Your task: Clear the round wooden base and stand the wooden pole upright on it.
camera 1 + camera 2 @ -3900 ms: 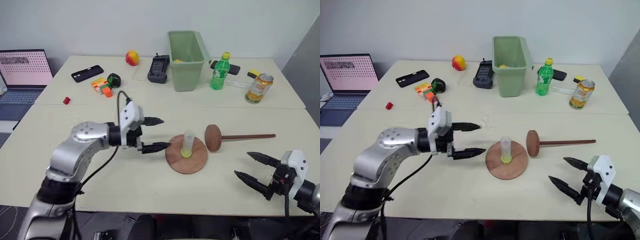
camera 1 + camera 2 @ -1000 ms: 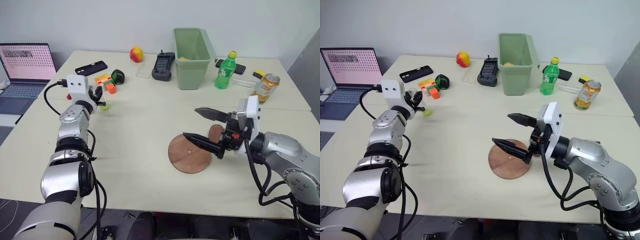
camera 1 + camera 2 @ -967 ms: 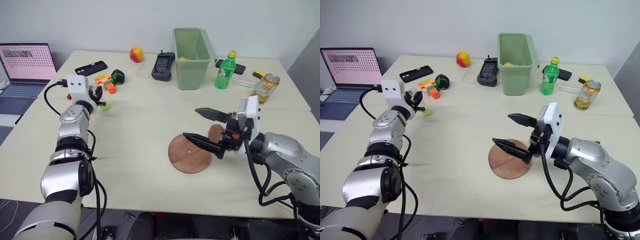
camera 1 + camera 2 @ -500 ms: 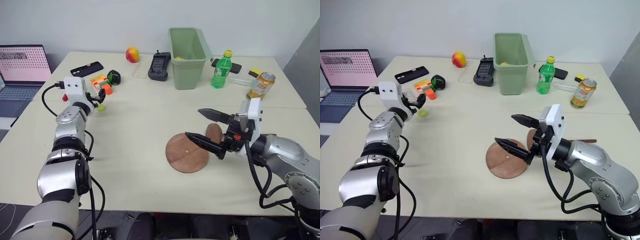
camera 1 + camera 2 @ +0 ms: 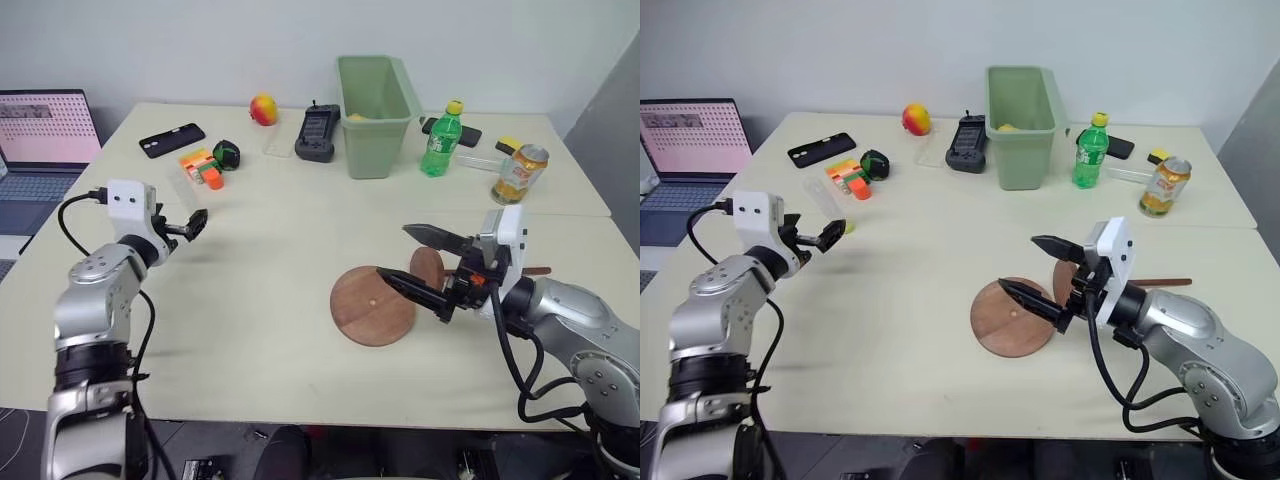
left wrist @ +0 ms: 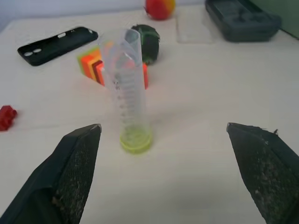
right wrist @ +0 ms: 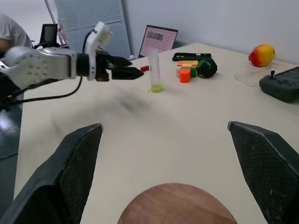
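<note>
Wooden and reddish-brown, the round base [image 5: 373, 305] lies flat on the pale desk [image 5: 270, 330] in the left eye view, its top bare with a small hole at the centre. Just behind its right edge sits the disc of the wooden pole [image 5: 428, 266], whose thin rod runs off to the right behind the right arm, so the pole lies on its side. The right pincer [image 5: 423, 265] hovers over the base's right edge, jaws spread wide and empty. Far to the left, the left pincer [image 5: 193, 224] is also spread, with nothing in it.

From the right eye view, a green bin [image 5: 1020, 112], a green bottle [image 5: 1086, 152] and a can [image 5: 1159, 186] stand along the far side, and a laptop [image 5: 692, 145] sits at the far left.

Seen by the left wrist camera, a clear plastic tube [image 6: 127, 92] with a yellow-green end stands upright on the desk between the wide jaws, touching neither. Behind it are orange blocks [image 6: 96, 67] and a black phone case [image 6: 56, 45].

Looking out from the right wrist camera, the base's rim shows between the spread jaws, and the left pincer points at the tube standing well apart.
</note>
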{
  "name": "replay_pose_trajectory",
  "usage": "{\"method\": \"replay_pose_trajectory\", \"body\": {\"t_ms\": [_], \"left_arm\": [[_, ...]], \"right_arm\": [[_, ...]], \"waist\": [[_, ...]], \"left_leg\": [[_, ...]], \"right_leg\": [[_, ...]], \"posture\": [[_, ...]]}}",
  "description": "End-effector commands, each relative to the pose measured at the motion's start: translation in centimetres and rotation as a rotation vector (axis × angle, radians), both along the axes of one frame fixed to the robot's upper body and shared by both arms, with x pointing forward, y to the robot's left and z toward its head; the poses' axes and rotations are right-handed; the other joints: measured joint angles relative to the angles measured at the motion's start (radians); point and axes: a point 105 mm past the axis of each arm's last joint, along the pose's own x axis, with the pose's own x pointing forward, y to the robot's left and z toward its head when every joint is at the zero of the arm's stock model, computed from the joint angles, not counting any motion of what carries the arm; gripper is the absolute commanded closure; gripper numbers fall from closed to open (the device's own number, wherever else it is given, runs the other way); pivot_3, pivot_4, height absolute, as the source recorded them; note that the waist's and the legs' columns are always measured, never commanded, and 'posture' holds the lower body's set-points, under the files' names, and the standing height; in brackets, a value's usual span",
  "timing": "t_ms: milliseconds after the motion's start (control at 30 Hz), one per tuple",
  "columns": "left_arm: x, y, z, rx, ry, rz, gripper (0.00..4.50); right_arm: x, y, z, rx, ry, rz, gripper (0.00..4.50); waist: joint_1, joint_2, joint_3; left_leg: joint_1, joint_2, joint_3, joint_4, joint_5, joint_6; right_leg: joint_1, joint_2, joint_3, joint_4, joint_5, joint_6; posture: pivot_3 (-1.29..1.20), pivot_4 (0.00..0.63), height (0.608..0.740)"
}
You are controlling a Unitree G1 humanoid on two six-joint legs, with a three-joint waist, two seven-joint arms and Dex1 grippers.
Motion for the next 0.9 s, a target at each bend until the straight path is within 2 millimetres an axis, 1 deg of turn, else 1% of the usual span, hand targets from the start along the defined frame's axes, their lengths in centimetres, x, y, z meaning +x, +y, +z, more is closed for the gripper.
{"method": "replay_pose_trajectory", "body": {"t_ms": [33, 100, 133, 167, 233, 267, 333, 400, 500, 600, 667, 733, 767, 900], "left_arm": [[-3.4, -3.9, 2.8, 0.015, 0.074, -0.23, 0.03], [-4.6, -8.1, 4.2, -0.005, 0.054, -0.455, 0.03], [-5.1, -9.9, 4.8, -0.017, 0.043, -0.554, 0.03], [-5.5, -11.4, 5.2, -0.024, 0.038, -0.642, 0.03], [-6.5, -13.7, 5.3, -0.021, 0.046, -0.795, 0.03], [-6.8, -14.3, 5.0, -0.012, 0.065, -0.849, 0.03], [-6.7, -15.2, 4.6, 0.023, 0.059, -0.928, 0.03], [-7.3, -16.7, 4.7, 0.034, 0.049, -1.061, 0.03], [-8.0, -18.1, 5.2, 0.015, 0.036, -1.195, 0.03], [-8.4, -19.6, 5.7, 0.018, 0.008, -1.332, 0.03], [-8.1, -20.4, 5.4, 0.072, -0.002, -1.385, 0.03], [-7.9, -20.6, 5.0, 0.09, -0.009, -1.409, 0.03], [-7.9, -20.7, 4.9, 0.089, -0.014, -1.413, 0.03], [-8.3, -21.0, 5.1, 0.076, -0.049, -1.429, 0.03]], "right_arm": [[0.2, -2.6, 0.4, -0.066, -0.044, -0.11, 0.0], [0.6, -4.2, -0.1, -0.153, -0.06, -0.168, 0.0], [0.8, -4.9, -0.1, -0.182, -0.064, -0.195, 0.0], [1.1, -5.7, -0.1, -0.221, -0.066, -0.22, 0.0], [1.6, -7.1, -0.1, -0.319, -0.105, -0.264, 0.0], [1.7, -7.6, -0.1, -0.357, -0.116, -0.271, 0.0], [2.3, -9.2, -0.7, -0.487, -0.125, -0.311, 0.0], [2.3, -10.5, -1.7, -0.628, -0.109, -0.287, 0.0], [2.5, -11.6, -2.6, -0.76, -0.113, -0.242, 0.0], [2.7, -12.5, -4.0, -0.931, -0.097, -0.048, 0.0], [4.2, -12.7, -3.6, -0.98, -0.065, 0.08, 0.0], [5.8, -12.5, -3.2, -1.026, -0.039, 0.181, 0.0], [6.4, -12.4, -3.2, -1.048, -0.022, 0.221, 0.0], [8.5, -12.5, -3.1, -1.131, 0.035, 0.296, 0.0]], "waist": [[0.003, 0.0, 0.0], [0.008, -0.001, 0.001], [0.014, -0.001, 0.001], [0.018, -0.001, 0.001], [0.019, -0.001, 0.001], [0.017, -0.001, 0.001], [0.011, 0.0, 0.001], [0.005, 0.0, 0.002], [0.001, 0.0, 0.002], [0.001, 0.0, 0.002], [-0.005, 0.0, 0.003], [-0.014, 0.003, 0.009], [-0.019, 0.002, 0.01], [-0.023, 0.001, 0.012]], "left_leg": [[0.0, 0.0, 0.0, 0.0, 0.0, 0.0], [0.0, -0.001, 0.0, 0.0, 0.0, 0.0], [0.001, -0.003, -0.001, 0.0, 0.0, 0.0], [0.002, -0.003, 0.0, 0.001, 0.0, 0.0], [0.003, -0.004, 0.002, 0.002, 0.0, 0.0], [0.005, -0.003, 0.003, 0.002, 0.0, 0.0], [0.007, -0.003, 0.005, 0.0, 0.0, 0.0], [0.007, -0.003, 0.006, 0.0, 0.0, 0.0], [0.006, -0.002, 0.006, 0.0, 0.0, 0.0], [0.006, -0.003, 0.008, 0.0, 0.0, 0.0], [0.006, -0.002, 0.009, 0.0, 0.0, 0.001], [0.007, -0.003, 0.011, 0.001, -0.001, 0.001], [0.008, -0.003, 0.011, 0.002, -0.001, 0.001], [0.007, 0.0, 0.009, 0.001, -0.001, 0.001]], "right_leg": [[0.0, 0.0, 0.0, 0.0, 0.0, 0.0], [0.001, 0.0, -0.001, 0.0, 0.0, 0.0], [0.003, 0.001, -0.002, 0.0, 0.0, 0.0], [0.004, 0.001, -0.001, 0.0, 0.0, 0.0], [0.006, 0.001, -0.002, -0.001, 0.0, 0.0], [0.007, 0.002, -0.001, 0.0, 0.0, 0.0], [0.007, 0.003, -0.001, -0.001, 0.0, 0.0], [0.007, 0.004, -0.001, -0.001, 0.0, 0.0], [0.007, 0.005, -0.001, -0.002, 0.0, 0.0], [0.007, 0.005, -0.001, -0.002, 0.0, 0.0], [0.007, 0.005, 0.0, -0.002, 0.0, 0.0], [0.007, 0.008, 0.0, -0.003, 0.001, -0.002], [0.007, 0.007, 0.002, -0.003, 0.002, -0.002], [0.008, 0.007, 0.0, -0.005, 0.001, -0.002]], "posture": [[0.0, 0.15, 0.74], [0.0, 0.15, 0.74], [0.0, 0.15, 0.74], [0.0, 0.15, 0.74], [0.0, 0.15, 0.74], [0.0, 0.15, 0.74], [0.0, 0.15, 0.74], [0.0, 0.15, 0.74], [0.0, 0.15, 0.74], [0.0, 0.15, 0.74], [0.0, 0.15, 0.74], [0.0, 0.15, 0.74], [0.0, 0.15, 0.74], [0.0, 0.15, 0.74]]}}
